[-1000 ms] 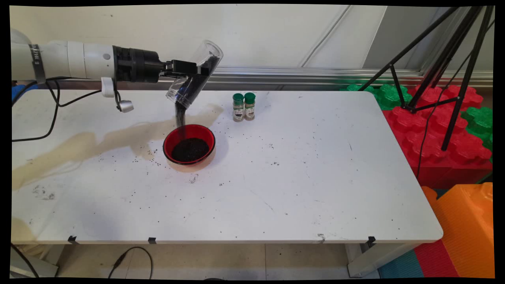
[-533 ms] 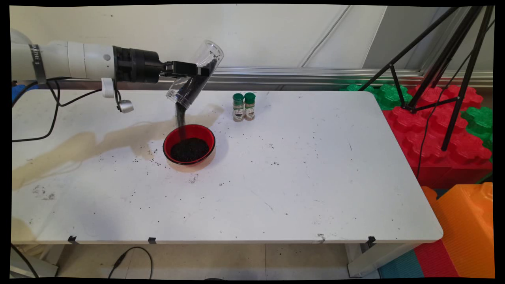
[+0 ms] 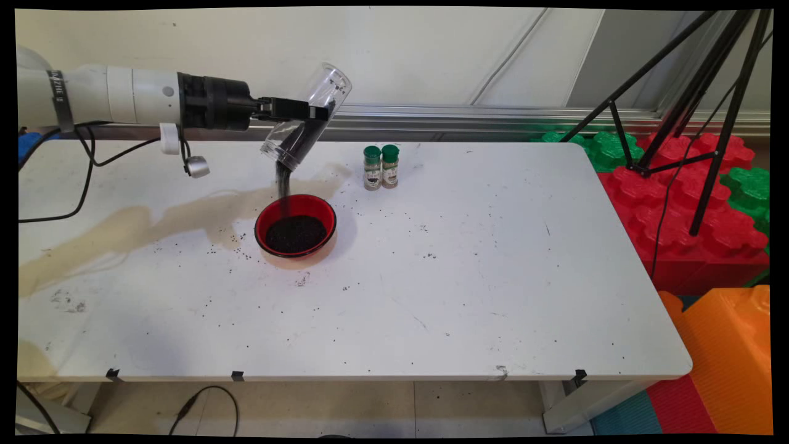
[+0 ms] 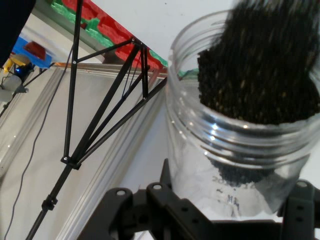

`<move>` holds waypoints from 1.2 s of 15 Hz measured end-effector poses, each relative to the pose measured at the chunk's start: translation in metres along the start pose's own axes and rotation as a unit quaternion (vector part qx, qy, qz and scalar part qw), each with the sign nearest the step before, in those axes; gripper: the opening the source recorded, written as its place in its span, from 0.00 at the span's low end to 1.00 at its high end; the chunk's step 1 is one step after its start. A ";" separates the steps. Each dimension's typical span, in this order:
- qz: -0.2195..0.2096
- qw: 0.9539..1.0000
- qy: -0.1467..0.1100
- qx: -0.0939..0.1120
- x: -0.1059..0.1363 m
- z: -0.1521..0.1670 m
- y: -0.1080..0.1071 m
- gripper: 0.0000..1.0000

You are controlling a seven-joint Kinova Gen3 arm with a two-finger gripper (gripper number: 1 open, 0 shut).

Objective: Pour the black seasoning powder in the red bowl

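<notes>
My end effector (image 3: 315, 112) is clamped on a clear plastic jar (image 3: 306, 117), gripping it across the middle of its body, above the far left part of the white tabletop (image 3: 468, 265). The jar is tilted with its open mouth down and to the left, its base raised toward the wall. Black granules (image 3: 284, 179) fall in a thin stream from the mouth into a red bowl (image 3: 296, 225) that stands directly below on the tabletop; the bowl already holds a dark heap of the same grains. In the hand view the jar (image 4: 240, 125) fills the right side, its threaded neck pointing away from me, with the granules (image 4: 260, 70) massed at the mouth and my black linkage closed around its wall at the bottom edge.

Two small spice bottles with green caps (image 3: 380, 167) stand side by side, touching, just right of the jar and behind the bowl. My arm's tan shadow (image 3: 160, 222) runs across the tabletop to the bowl's left, and stray black grains lie scattered around it. A black tripod (image 3: 684, 92) stands beyond the tabletop's right end over red and green foam blocks (image 3: 684, 203).
</notes>
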 end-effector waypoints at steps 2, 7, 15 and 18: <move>0.005 1.000 -0.001 0.002 0.000 0.001 -0.001 0.00; 0.018 1.000 -0.003 0.006 0.001 0.003 -0.002 0.00; 0.041 0.999 -0.008 0.013 0.001 0.005 -0.004 0.00; 0.047 0.999 -0.009 0.015 0.002 0.006 -0.004 0.00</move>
